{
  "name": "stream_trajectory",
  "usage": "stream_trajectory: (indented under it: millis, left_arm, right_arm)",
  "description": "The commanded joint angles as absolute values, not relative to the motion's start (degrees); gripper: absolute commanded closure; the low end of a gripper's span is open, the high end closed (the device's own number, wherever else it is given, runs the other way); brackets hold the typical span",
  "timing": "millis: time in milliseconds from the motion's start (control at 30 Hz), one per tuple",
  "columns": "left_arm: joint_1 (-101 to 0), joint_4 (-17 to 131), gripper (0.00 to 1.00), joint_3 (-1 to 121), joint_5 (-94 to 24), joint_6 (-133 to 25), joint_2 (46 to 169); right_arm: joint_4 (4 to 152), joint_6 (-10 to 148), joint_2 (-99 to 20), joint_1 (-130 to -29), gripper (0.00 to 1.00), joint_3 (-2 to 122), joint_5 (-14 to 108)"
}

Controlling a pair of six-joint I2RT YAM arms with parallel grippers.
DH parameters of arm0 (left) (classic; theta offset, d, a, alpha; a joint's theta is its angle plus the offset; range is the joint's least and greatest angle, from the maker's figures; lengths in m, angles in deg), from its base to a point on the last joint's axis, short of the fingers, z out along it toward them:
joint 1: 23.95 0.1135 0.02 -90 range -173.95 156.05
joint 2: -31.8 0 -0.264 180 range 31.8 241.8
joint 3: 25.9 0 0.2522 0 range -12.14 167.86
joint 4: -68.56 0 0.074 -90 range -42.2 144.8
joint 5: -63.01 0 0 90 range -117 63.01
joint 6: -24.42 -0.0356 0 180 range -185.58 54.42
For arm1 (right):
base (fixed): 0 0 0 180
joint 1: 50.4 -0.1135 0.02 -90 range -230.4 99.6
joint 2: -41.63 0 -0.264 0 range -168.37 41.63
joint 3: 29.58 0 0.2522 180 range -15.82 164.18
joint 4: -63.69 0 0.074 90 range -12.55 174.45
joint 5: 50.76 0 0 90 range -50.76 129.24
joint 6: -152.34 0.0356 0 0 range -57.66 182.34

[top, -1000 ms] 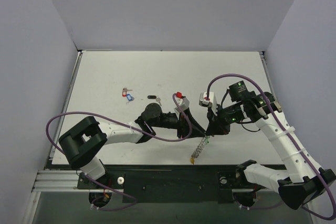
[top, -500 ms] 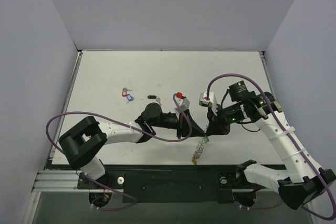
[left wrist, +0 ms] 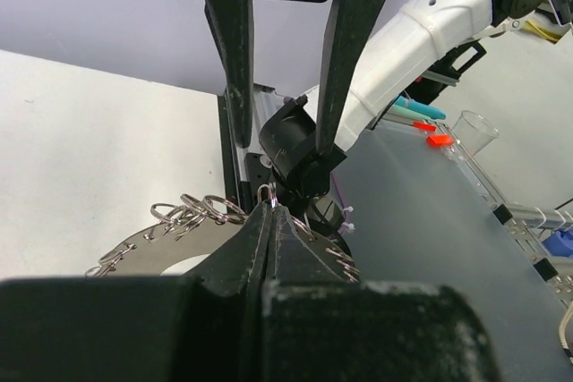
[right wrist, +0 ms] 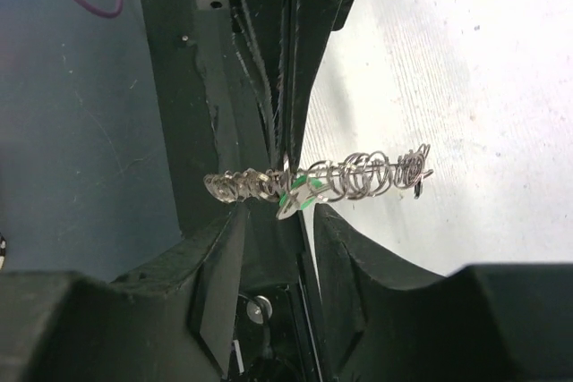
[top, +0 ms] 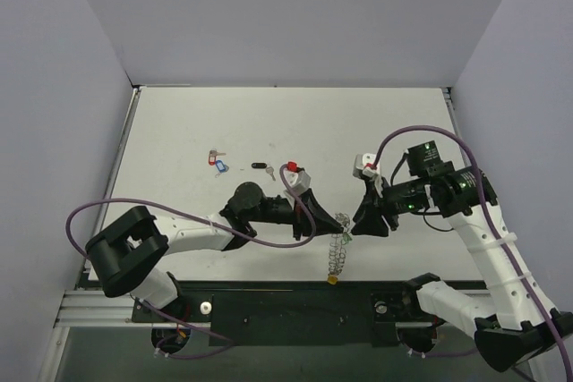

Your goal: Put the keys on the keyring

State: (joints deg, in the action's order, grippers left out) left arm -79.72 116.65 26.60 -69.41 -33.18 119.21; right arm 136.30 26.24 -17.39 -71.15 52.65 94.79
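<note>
1. Your left gripper is clenched on the large silvery loop-fringed metal keyring, which hangs below it.
2. Your right gripper is released, its fingers flanking the small green tag at the keyring.
3. Small red, blue and black-headed keys lie well apart from the keyring, beyond it to the left.

Looped silvery keyring hanging upright, coloured keys well apart
</note>
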Motion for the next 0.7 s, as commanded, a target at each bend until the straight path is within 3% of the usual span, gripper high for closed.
stream_trajectory:
  millis: [0, 333, 667]
  left_arm:
    - [-79.58, 127.12, 1.00, 24.51, -66.55, -35.96, 115.12]
    - [-79.50, 143.02, 1.00, 19.59, -62.95, -39.31, 115.29]
    - [-79.23, 149.11, 1.00, 19.15, -63.38, -38.16, 116.87]
  right_arm:
    - [138.36, 19.12, -12.70, -69.12, 0.66, 49.68, 104.27]
    - [138.18, -0.13, -7.24, -68.68, 0.64, 42.37, 112.45]
    - [137.13, -3.14, -8.64, -67.89, 0.65, 41.93, 111.14]
